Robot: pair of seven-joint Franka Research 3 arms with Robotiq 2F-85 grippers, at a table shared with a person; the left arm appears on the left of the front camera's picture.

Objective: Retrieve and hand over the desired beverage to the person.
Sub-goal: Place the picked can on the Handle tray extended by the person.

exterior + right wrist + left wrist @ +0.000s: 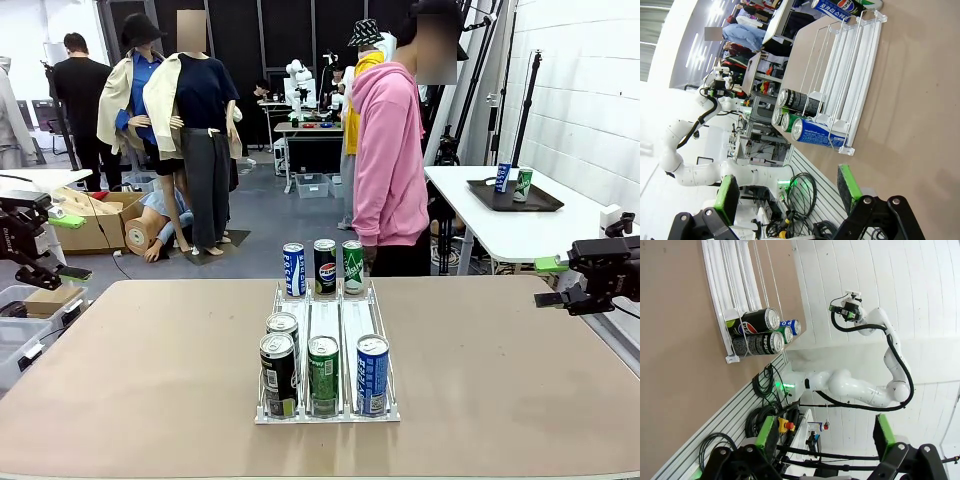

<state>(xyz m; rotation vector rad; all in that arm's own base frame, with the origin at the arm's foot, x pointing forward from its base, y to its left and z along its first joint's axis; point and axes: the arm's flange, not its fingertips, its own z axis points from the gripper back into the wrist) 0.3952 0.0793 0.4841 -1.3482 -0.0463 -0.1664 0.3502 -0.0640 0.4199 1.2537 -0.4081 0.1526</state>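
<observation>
Judging from where everything sits, I'd say the job has barely begun: no can has left the clear acrylic three-lane can rack (328,412) in the middle of the tan table (150,390). Nearest me in the rack stand a black cola can (278,373) on the left, a green can (323,373) in the middle and a blue can (372,373) on the right, with one more silver-topped can (283,327) behind the black one. At the rack's far end I see a blue can (293,269), a dark Pepsi can (325,265) and a green can (353,266) in a row.

My left gripper (826,437) hangs off the table's left edge, green-padded fingers spread, holding nothing. My right gripper (789,192) waits at the right edge, fingers likewise parted and empty. Picking, lifting and handing over all remain.

Beyond the far edge stands the person in the pink hooded sweatshirt (388,160), turned side-on. Their hands are hidden from me, so I cannot tell which drink is wanted. The labels on the near cans are too small to read with confidence.
</observation>
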